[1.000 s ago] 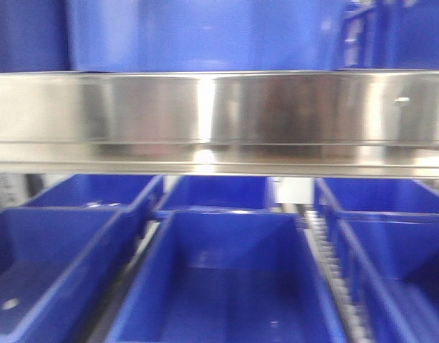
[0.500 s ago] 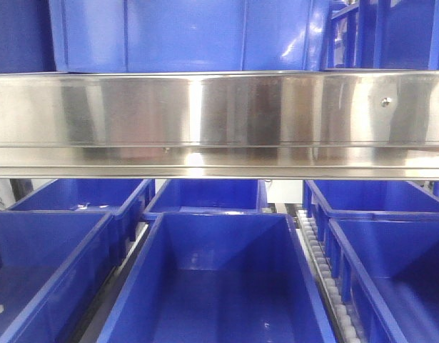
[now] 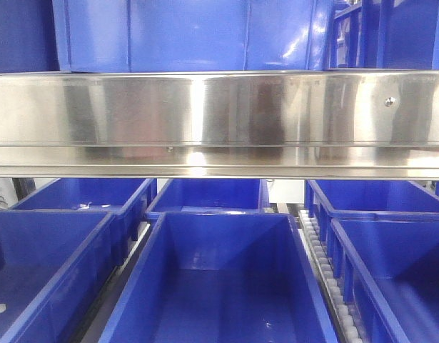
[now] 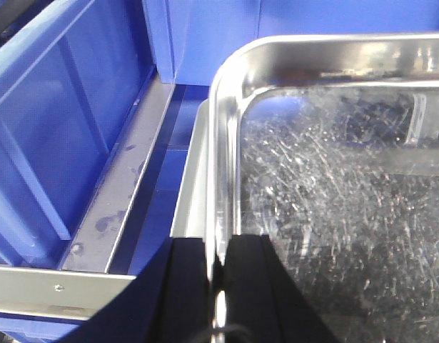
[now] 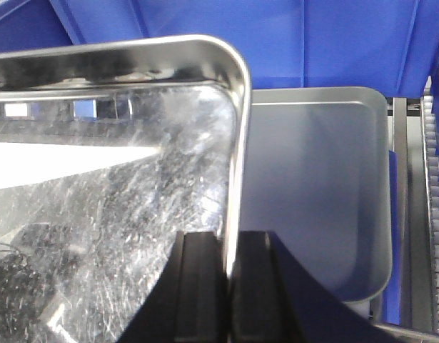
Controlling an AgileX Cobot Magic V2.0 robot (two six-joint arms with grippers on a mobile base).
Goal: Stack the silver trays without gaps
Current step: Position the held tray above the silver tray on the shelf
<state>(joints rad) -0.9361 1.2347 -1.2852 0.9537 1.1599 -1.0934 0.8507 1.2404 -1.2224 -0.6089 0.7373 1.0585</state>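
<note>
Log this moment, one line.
left claw: shut on upper tray | right claw: shut on upper tray | lower tray: below, unnested

Bright, even light; glare streaks on steel rail (image 3: 205, 107) and scratched tray (image 4: 333, 200); front view sharp.

The load is borne by a rack fronted by a broad steel rail (image 3: 219, 121). Left of the left gripper (image 4: 218, 286), a grey metal runner (image 4: 126, 186) is seen leading away, with a blue bin (image 4: 55, 143) set just beyond it. Right of the right gripper (image 5: 230, 286), past the held silver tray (image 5: 112, 186), a second silver tray (image 5: 312, 193) is laid flat, blue showing along its right edge, and a roller track (image 5: 438, 214) is seen farther right.
</note>
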